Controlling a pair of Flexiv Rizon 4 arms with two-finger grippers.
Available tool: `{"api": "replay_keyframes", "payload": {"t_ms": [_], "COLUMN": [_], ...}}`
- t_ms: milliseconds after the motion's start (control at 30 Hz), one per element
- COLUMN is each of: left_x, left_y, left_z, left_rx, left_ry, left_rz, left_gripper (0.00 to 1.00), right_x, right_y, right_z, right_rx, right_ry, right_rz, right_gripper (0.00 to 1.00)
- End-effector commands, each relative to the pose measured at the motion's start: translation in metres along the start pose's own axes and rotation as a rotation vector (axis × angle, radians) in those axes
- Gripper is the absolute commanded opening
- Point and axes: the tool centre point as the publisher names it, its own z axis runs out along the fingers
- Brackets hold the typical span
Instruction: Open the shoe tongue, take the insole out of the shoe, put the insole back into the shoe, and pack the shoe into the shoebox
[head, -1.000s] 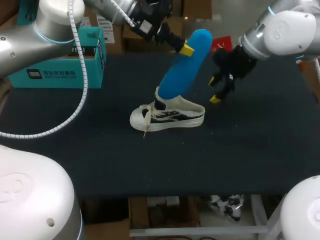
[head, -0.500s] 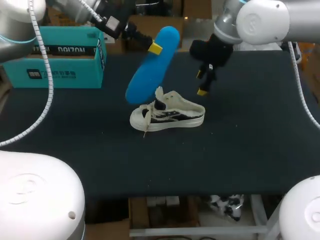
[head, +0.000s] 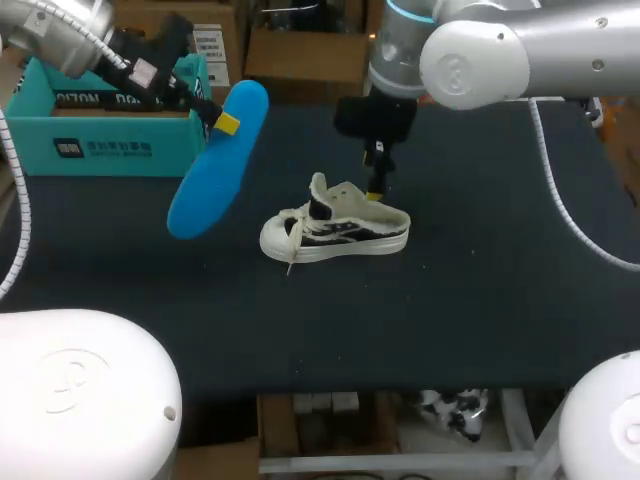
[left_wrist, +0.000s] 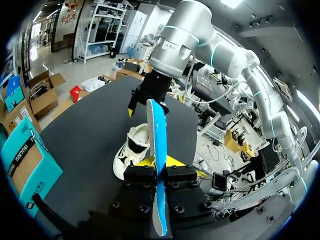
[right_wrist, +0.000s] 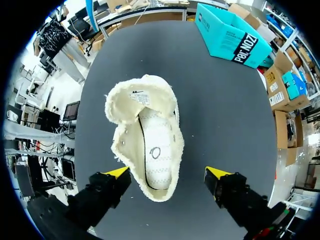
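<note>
insole (head: 215, 162) swung left, steeply tilted, left jaws gripping it; right jaws open above shoe (head: 335, 230), toe left

Insole (head: 215, 165) smooth blue foam; shoe (head: 335, 228) cream canvas, fuzzy lining; table (head: 500, 280) matt black.

Silver-white arms (head: 500, 50), black yellow-tipped hands (right_wrist: 167, 172)

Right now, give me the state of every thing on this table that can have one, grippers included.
insole, out of the shoe, held in the air
shoe, upright on its sole, tongue pulled open, no insole inside
shoebox, on the table apart from the shoe; open or shut unclear
left gripper, shut on the insole
right gripper, open, a finger on either side of the shoe's heel, not touching it
</note>
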Motion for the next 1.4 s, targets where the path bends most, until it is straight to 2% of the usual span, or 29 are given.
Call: {"api": "replay_keyframes", "payload": {"t_ms": [33, 167, 400, 433, 467, 500, 533, 667, 700, 767, 867, 900, 933, 1167, 1400], "left_x": [-0.007, -0.017, -0.030, -0.032, -0.033, -0.035, -0.036, -0.041, -0.042, -0.044, -0.047, -0.048, -0.049, -0.057, -0.063], "left_y": [0.026, 0.041, 0.059, 0.061, 0.062, 0.064, 0.065, 0.069, 0.070, 0.073, 0.076, 0.077, 0.078, 0.081, 0.071], "left_z": [-0.005, -0.009, -0.013, -0.012, -0.011, -0.011, -0.010, -0.007, -0.007, -0.006, -0.005, -0.006, -0.006, -0.006, -0.004], "left_rx": [0.022, 0.021, 0.013, 0.010, 0.008, 0.005, 0.002, -0.006, -0.006, -0.008, -0.011, -0.011, -0.010, -0.010, -0.027], "left_ry": [-0.071, -0.088, -0.114, -0.115, -0.117, -0.118, -0.120, -0.124, -0.124, -0.124, -0.127, -0.128, -0.129, -0.123, -0.086], "left_rz": [-0.036, -0.071, -0.120, -0.124, -0.129, -0.133, -0.137, -0.145, -0.146, -0.149, -0.154, -0.155, -0.156, -0.160, -0.122], "left_gripper": [0.00, 0.00, 0.00, 0.00, 0.00, 0.00, 0.00, 0.00, 0.00, 0.00, 0.00, 0.00, 0.00, 0.00, 0.00], "right_x": [-0.007, -0.010, -0.014, -0.015, -0.015, -0.015, -0.015, -0.015, -0.015, -0.015, -0.014, -0.013, -0.013, -0.009, 0.001], "right_y": [0.011, 0.014, 0.018, 0.018, 0.018, 0.018, 0.018, 0.019, 0.019, 0.018, 0.021, 0.022, 0.023, 0.026, 0.025], "right_z": [0.011, 0.015, 0.027, 0.030, 0.032, 0.034, 0.036, 0.042, 0.044, 0.047, 0.051, 0.052, 0.053, 0.055, 0.047], "right_rx": [0.111, 0.136, 0.181, 0.189, 0.189, 0.198, 0.212, 0.219, 0.221, 0.218, 0.216, 0.217, 0.219, 0.232, 0.227], "right_ry": [0.010, 0.010, 0.009, 0.013, 0.014, 0.017, 0.020, 0.017, 0.014, 0.012, 0.009, 0.003, -0.001, -0.022, -0.032], "right_rz": [-0.002, 0.001, 0.025, 0.029, 0.029, 0.035, 0.043, 0.049, 0.055, 0.058, 0.060, 0.064, 0.066, 0.101, 0.192], "right_gripper": [1.00, 1.00, 0.94, 0.91, 0.85, 0.73, 0.69, 0.70, 0.67, 0.54, 0.44, 0.31, 0.00, 0.00, 0.00]}}
